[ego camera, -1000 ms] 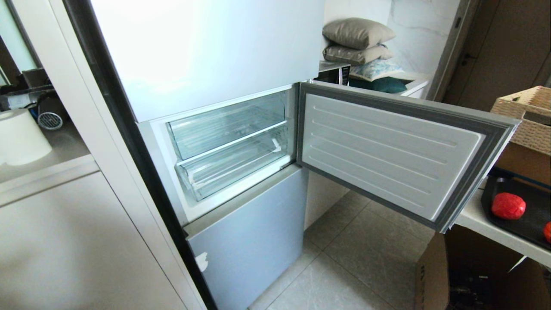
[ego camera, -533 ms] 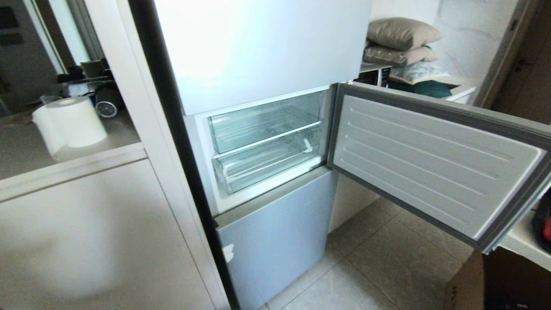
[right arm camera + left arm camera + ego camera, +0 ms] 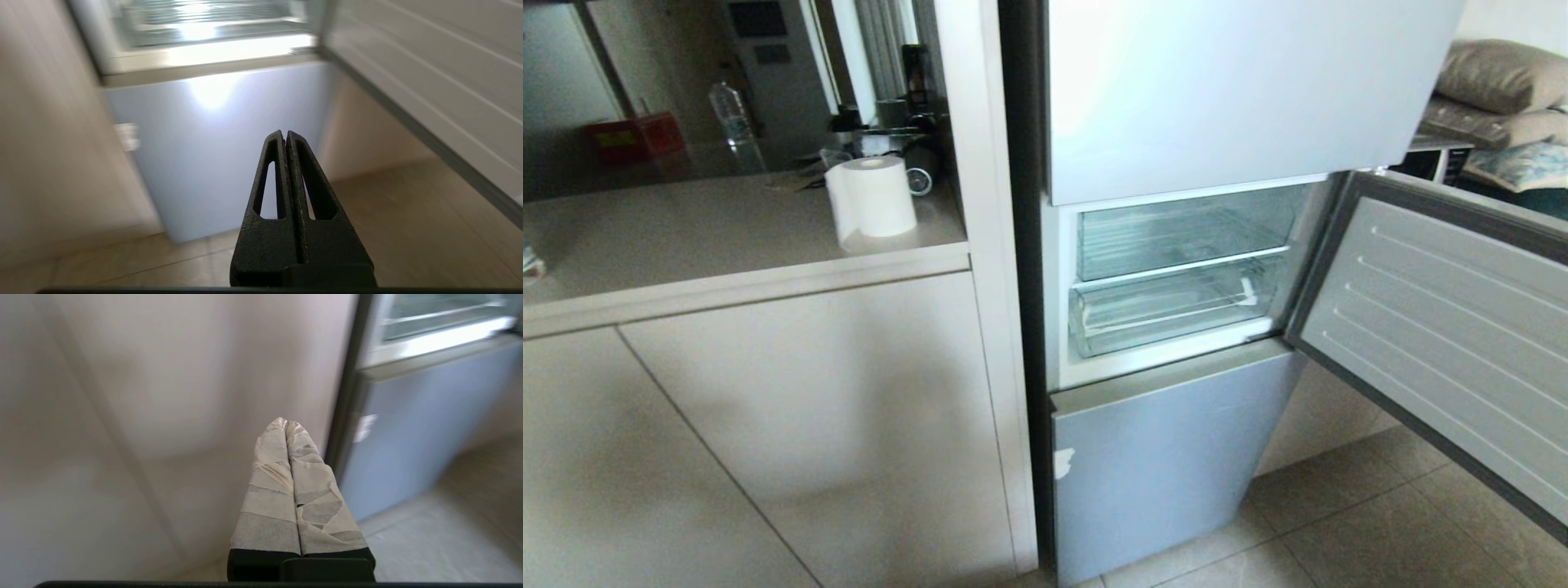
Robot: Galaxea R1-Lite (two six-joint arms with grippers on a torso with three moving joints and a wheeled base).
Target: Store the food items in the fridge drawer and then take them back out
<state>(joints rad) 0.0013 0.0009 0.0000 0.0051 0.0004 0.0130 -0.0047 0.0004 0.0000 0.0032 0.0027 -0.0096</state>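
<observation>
- Beige cabinet fronts (image 3: 768,425) fill the left of the head view under a pale worktop (image 3: 727,237), with grey floor tiles (image 3: 1339,531) at lower right.
- Beside them stands the fridge (image 3: 1225,90); its middle door (image 3: 1445,327) is swung wide open to the right.
- Inside the open compartment two clear drawers are stacked; the fridge drawer (image 3: 1168,314), the lower one with the ribbed floor, has nothing in it, and the upper drawer (image 3: 1184,233) looks bare as well.
- No food items show in any view.
- On the worktop a white paper roll (image 3: 872,200) stands upright.
- Left gripper (image 3: 285,424), tape-wrapped, hangs before the cabinet front, jaws pressed together, holding nothing.
- Right gripper (image 3: 284,134), black, points at the fridge's lower door (image 3: 212,147), jaws together, holding nothing.
</observation>
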